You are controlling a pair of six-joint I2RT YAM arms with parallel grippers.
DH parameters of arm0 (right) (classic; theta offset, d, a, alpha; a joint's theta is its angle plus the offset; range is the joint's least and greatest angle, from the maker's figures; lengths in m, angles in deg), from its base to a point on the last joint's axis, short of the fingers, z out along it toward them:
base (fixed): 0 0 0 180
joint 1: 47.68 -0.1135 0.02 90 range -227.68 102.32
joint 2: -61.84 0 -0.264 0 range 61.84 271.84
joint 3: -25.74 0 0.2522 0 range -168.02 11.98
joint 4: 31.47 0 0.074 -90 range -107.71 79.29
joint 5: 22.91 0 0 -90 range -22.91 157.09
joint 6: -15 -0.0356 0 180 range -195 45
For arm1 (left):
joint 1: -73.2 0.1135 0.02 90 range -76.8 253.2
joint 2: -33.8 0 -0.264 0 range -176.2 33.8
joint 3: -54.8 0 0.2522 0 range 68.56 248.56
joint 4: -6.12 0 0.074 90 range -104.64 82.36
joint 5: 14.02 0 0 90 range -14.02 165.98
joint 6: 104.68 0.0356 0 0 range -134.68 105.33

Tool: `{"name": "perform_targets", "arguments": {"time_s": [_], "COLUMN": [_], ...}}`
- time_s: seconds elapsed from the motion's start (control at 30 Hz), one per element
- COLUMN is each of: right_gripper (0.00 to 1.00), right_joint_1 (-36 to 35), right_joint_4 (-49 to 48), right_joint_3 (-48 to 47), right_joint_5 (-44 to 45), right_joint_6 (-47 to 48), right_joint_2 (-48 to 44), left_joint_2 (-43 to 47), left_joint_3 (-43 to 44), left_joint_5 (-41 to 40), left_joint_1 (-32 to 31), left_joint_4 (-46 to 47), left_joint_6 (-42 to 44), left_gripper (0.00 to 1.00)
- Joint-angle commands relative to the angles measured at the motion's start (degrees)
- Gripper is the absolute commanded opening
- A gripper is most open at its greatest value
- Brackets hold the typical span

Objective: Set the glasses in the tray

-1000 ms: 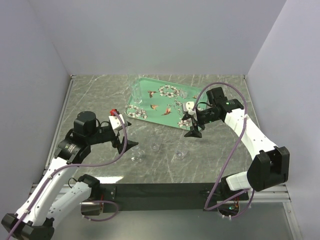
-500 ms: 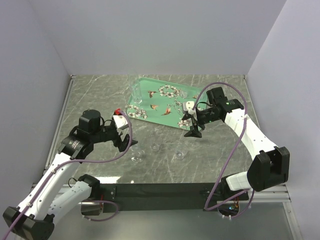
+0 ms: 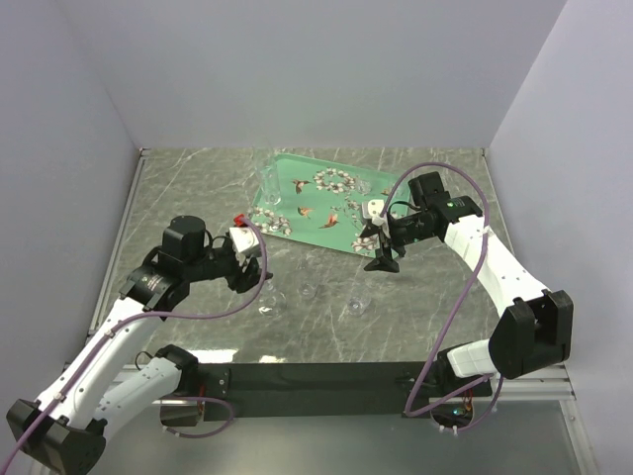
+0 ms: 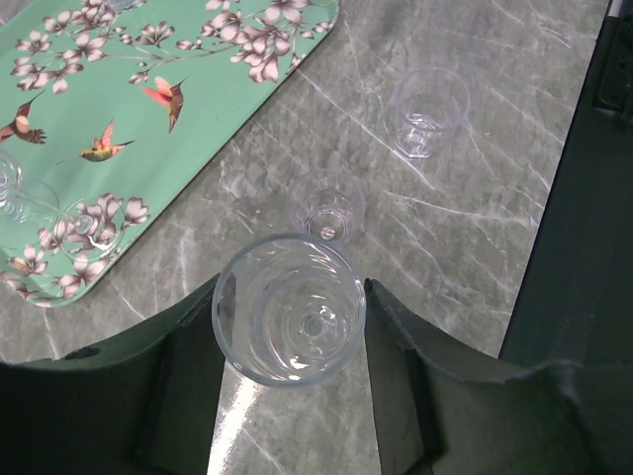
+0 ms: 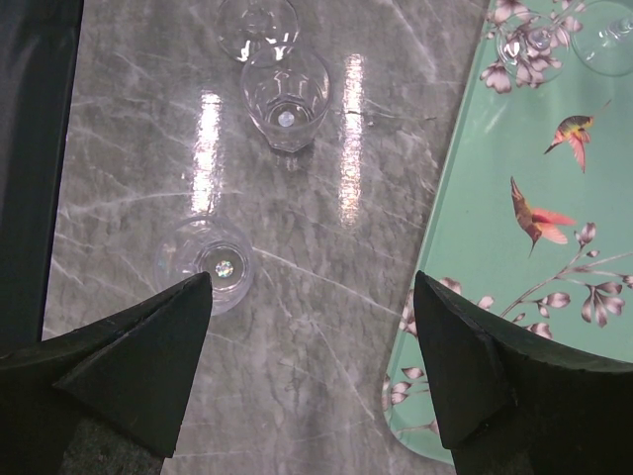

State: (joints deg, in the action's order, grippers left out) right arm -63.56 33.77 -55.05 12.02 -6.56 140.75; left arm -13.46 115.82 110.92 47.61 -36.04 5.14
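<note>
— Left gripper [image 4: 290,287], far left: how is it standing?
— Partly open, straddling one glass [image 4: 289,332]. Fingers [image 4: 188,396] are sitting right at the rim on both sides; whether they are actually pressing, cannot tell. Glass is standing upright on the table [image 3: 188,188].
— Moving right?
— Two more glasses are standing loose just beyond it, a small one [image 4: 324,213] nearest, another [image 4: 428,107] further off, the two apart from each other. Tray [image 3: 289,195] is lying behind them, mint green, blossoms and birds, skewed to the table edge. A few glasses [image 4: 84,223] are already sitting inside it, near its rim.
— Right gripper [image 3: 383,259]?
— Gaping wide, holding nothing, touching nothing. It is hanging over the near corner of the tray, one finger above the green, the other above bare stone.
— Surface and room?
— Table is showing grey marble veining, glossy, throwing back light streaks. Plain pale walls [image 3: 297,69] are closing in three sides; a black rail [image 3: 316,376] is running along the near edge.
</note>
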Motion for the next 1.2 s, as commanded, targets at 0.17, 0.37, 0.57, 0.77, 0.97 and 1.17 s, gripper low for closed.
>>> {"name": "perform_targets", "arguments": {"time_s": [0.17,0.37,0.57,0.77,0.97,1.17], "right_gripper": [0.89,0.89,0.89,0.89,0.89,0.89], "right_joint_1": [-0.29,0.41,1.81,2.96,4.19,5.33], "right_joint_4": [-1.3,-3.76,-5.95,-8.68,-10.0,-11.4], "right_joint_3": [-1.18,-1.53,-1.79,-1.27,-0.65,-0.13], "right_joint_5": [-0.13,0.31,0.31,1.1,1.54,2.16], "right_joint_6": [-1.12,-6.29,-10.78,-14.39,-16.41,-17.73], "right_joint_2": [-1.31,-1.83,-2.54,-3.06,-3.24,-3.33], "left_joint_2": [1.04,-1.77,-6.78,-13.19,-19.96,-26.12], "left_joint_3": [5.11,11.87,17.85,23.13,26.91,28.67], "left_joint_5": [-2.24,-6.19,-9.09,-12.43,-12.79,-12.61], "left_joint_1": [-0.52,-0.43,-0.52,-0.87,-1.48,-2.72], "left_joint_4": [2.21,2.12,3.26,5.2,9.06,13.72], "left_joint_6": [-0.39,-1.79,-2.76,-2.15,-2.76,-3.99], "left_gripper": [0.39,0.39,0.4,0.4,0.4,0.4]}}
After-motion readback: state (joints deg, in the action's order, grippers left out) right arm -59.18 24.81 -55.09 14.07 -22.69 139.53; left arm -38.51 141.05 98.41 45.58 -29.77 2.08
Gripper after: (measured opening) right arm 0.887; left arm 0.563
